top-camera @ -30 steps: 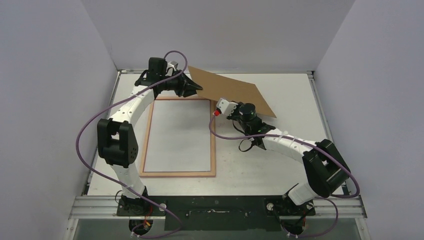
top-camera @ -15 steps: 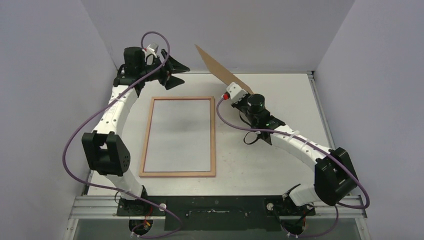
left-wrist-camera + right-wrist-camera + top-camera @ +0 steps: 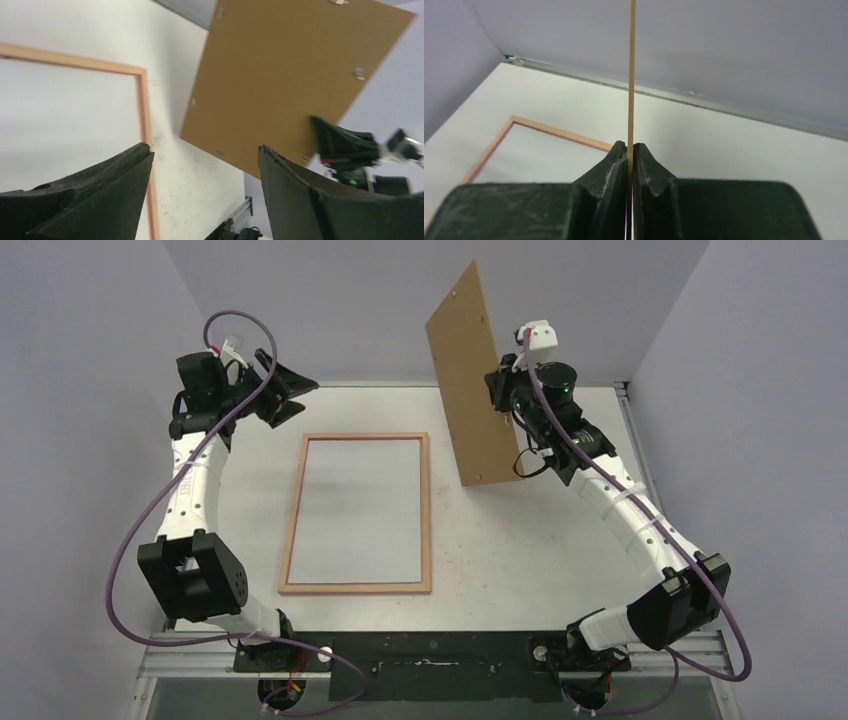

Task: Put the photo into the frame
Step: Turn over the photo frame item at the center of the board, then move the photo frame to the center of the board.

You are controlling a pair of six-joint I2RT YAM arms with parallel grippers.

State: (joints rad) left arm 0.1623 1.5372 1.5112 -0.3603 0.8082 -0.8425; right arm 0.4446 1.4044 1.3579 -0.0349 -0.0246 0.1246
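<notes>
**Top view.** The frame [image 3: 356, 587] lay flat on the worktop [image 3: 520, 540], left of centre and between the two arms, with its long sides running away from the bases. The area inside its rails was plain and pale. Whether that surface was the white back of the photo could not be determined. The right pincer [image 3: 503, 390] was clamped on one long edge of the brown backing board [image 3: 468, 370]. The board stood raised on edge over the far part of the worktop, to the right of the frame and apart from it. The left pincer [image 3: 296, 398] hung near the far left corner, jaws spread wide, holding nothing.

**Left wrist view.** The left pincer [image 3: 204, 149] stood wide open with nothing between its fingers. Beyond it, one corner of the frame [image 3: 144, 110] lay on the worktop [image 3: 165, 45]. The backing board [image 3: 290, 75] hung tilted in the air beside that corner, with small metal tabs [image 3: 358, 74] near its border. The right pincer [image 3: 340, 145] gripped its lower right edge.

**Right wrist view.** The right pincer [image 3: 630, 150] was closed tight on the backing board [image 3: 632, 75], which showed edge-on as a thin vertical line. The frame [image 3: 559, 131] lay flat on the worktop [image 3: 724, 145], below and to the left.
</notes>
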